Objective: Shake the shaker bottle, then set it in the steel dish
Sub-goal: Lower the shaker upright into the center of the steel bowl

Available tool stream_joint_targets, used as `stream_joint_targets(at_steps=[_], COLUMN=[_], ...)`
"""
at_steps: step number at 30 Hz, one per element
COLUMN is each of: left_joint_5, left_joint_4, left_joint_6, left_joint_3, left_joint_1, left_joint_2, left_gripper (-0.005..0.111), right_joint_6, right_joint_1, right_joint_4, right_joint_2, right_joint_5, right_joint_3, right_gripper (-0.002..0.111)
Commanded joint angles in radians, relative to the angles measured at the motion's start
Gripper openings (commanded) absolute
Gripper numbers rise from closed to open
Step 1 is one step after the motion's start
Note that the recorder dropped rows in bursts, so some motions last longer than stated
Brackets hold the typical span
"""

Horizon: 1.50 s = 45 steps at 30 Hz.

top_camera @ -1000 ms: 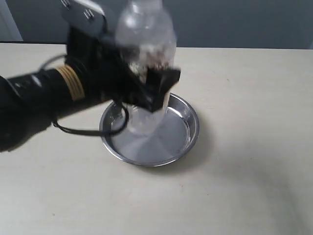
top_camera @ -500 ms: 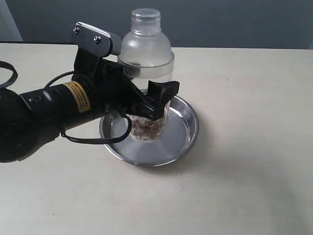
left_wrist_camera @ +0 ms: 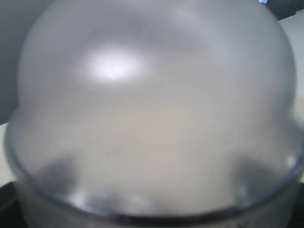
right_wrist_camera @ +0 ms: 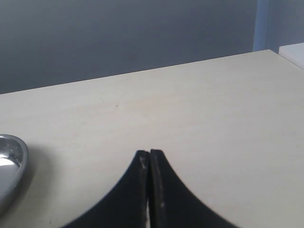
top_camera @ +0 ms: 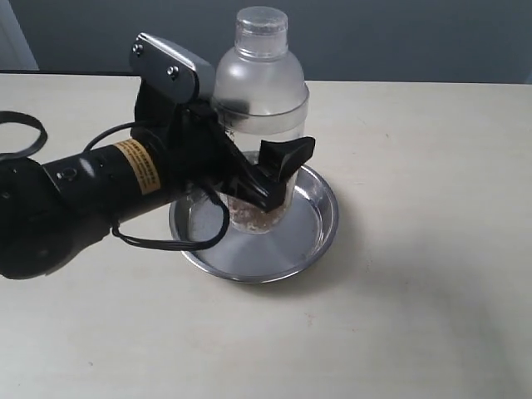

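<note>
The shaker bottle (top_camera: 260, 83) stands upright over the steel dish (top_camera: 324, 223), clenched round its body by the left tool (top_camera: 253, 170); base contact unclear. The right tool (right_wrist_camera: 150, 164) hangs pinched together, empty, above the surface (right_wrist_camera: 204, 109).

Prob. lab setup: plain beige table (top_camera: 432, 316) (grey wall (top_camera: 399, 33) behind).

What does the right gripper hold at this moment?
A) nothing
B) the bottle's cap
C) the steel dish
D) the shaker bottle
A: the right gripper is shut with nothing between its tips; the left gripper clamps the shaker bottle.
</note>
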Motion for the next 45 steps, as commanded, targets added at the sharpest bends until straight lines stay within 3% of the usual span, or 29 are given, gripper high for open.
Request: stream_joint_targets(at_steps=[1, 3, 14, 42, 45], left_joint_5=[-0.283, -0.391, -0.531, -0.586, -0.586], left_joint_4=[-0.052, -0.113, -0.177, -0.248, -0.236], left_joint_6=[0.019, 0.019, 0.116, 0.121, 0.121], left_joint_3=[0.047, 0.063, 0.065, 0.027, 0.027], left_joint_1=[-0.001, -0.001, -0.001, -0.001, -0.001], left_joint_2=[0.088, 0.139, 0.316, 0.531, 0.531], left_gripper=[0.000, 0.000, 0.000, 0.000, 0.005], right_joint_6=[-0.001, -0.001, -0.001, -0.001, -0.001], right_joint_1=[-0.004, -0.004, -0.004, -0.004, -0.004], right_joint_4=[-0.003, -0.003, -0.001, -0.001, -0.001], right_joint_2=[-0.005, -0.005, -0.005, -0.005, -0.005], right_joint_5=[-0.008, -0.008, -0.008, -0.008, -0.008], right_joint_3=[0.001, 0.001, 0.001, 0.001, 0.001], right_gripper=[-0.001, -0.001, -0.001, -0.001, -0.001])
